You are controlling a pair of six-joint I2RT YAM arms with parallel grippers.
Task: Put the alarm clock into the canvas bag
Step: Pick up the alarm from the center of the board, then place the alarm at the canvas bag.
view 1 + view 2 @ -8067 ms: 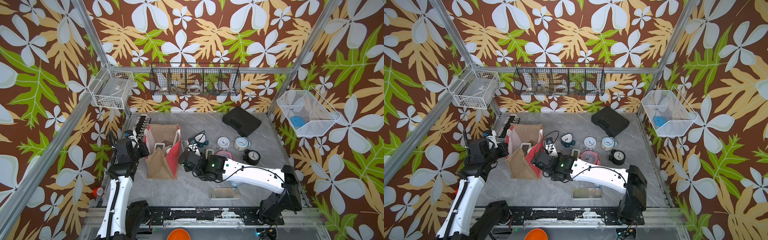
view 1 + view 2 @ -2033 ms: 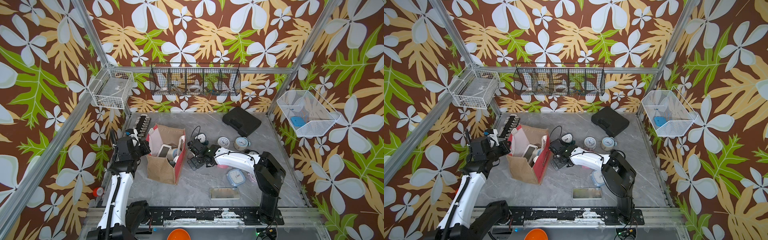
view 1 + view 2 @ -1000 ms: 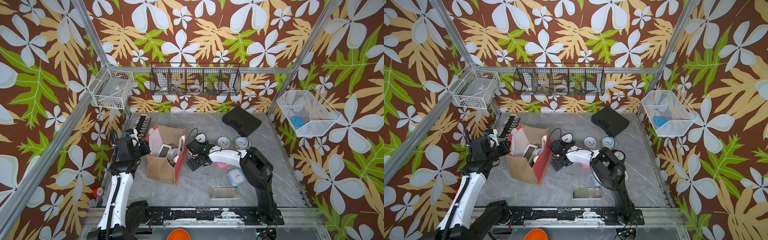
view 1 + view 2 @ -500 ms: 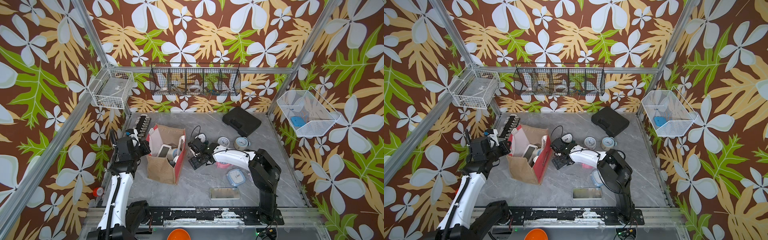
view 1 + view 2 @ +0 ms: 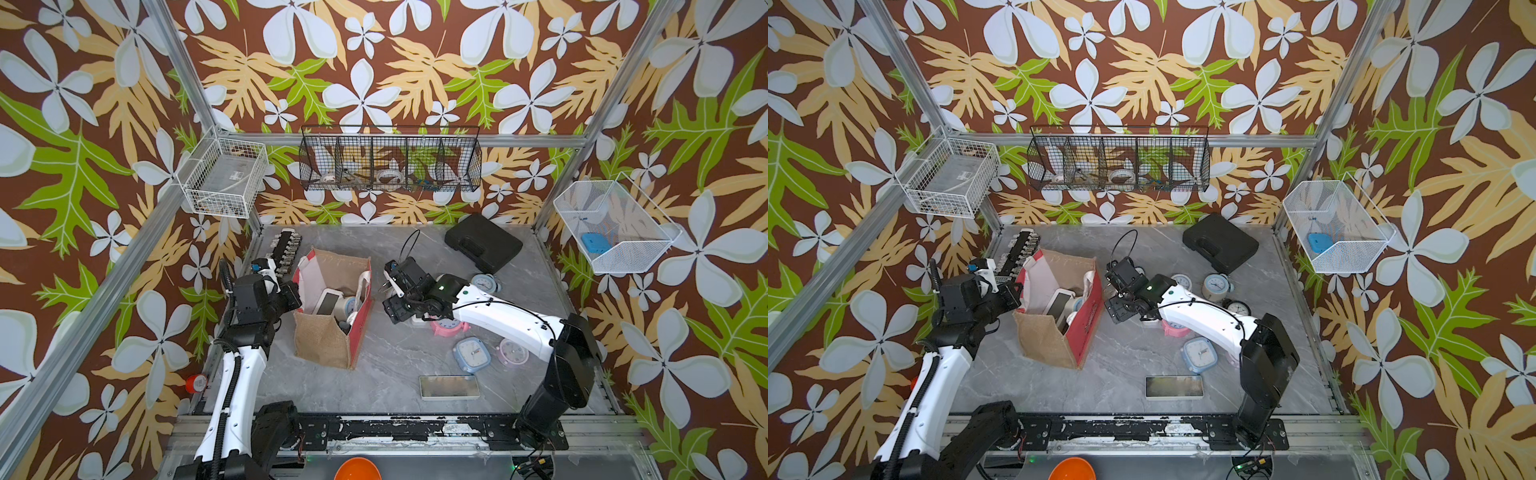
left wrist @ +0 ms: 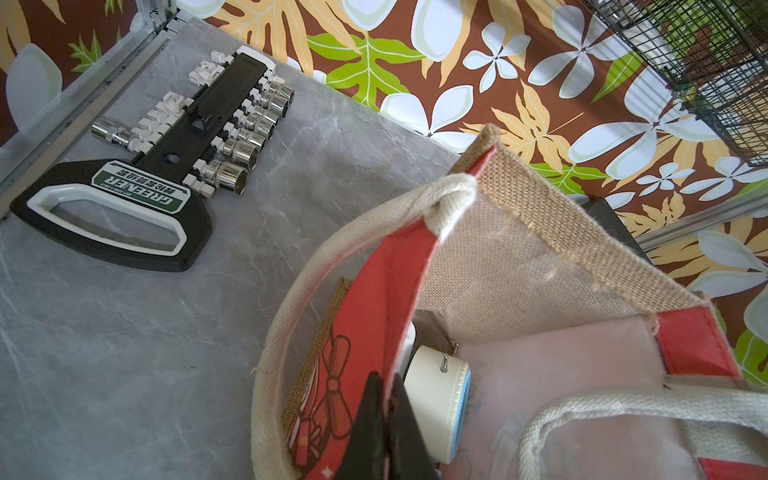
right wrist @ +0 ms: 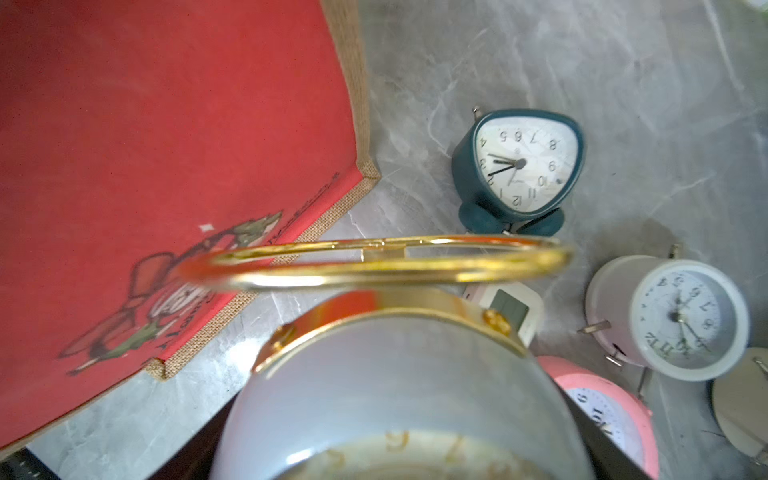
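The left gripper (image 6: pixel 384 409) pinched the red rim of the canvas bag (image 6: pixel 519 257), jaws closed. The right gripper (image 5: pixel 394 297), jaws wide, gripped a pale-blue alarm clock (image 7: pixel 399 374).

white arms (image 5: pixel 498 322), black joints (image 5: pixel 575 353), green indicator light (image 5: pixel 441 286)

Grey marble-look tabletop (image 5: pixel 390 365). Canvas bag (image 5: pixel 324 340) stands upright left of centre, mouth open. Socket rack (image 5: pixel 286 249) lies flat along the far left edge, just behind the bag. Black case (image 5: pixel 484 247) lies flat in the far right corner. Clock cluster right of the bag: pink clock (image 5: pixel 446 328), blue square clock (image 5: pixel 473 354) face up, lilac round clock (image 5: pixel 513 353) beside it, black clock (image 5: pixel 1237 308), teal clock (image 7: pixel 519 166). Flat rectangular slab (image 5: pixel 449 387) near the front edge, apart from the rest.
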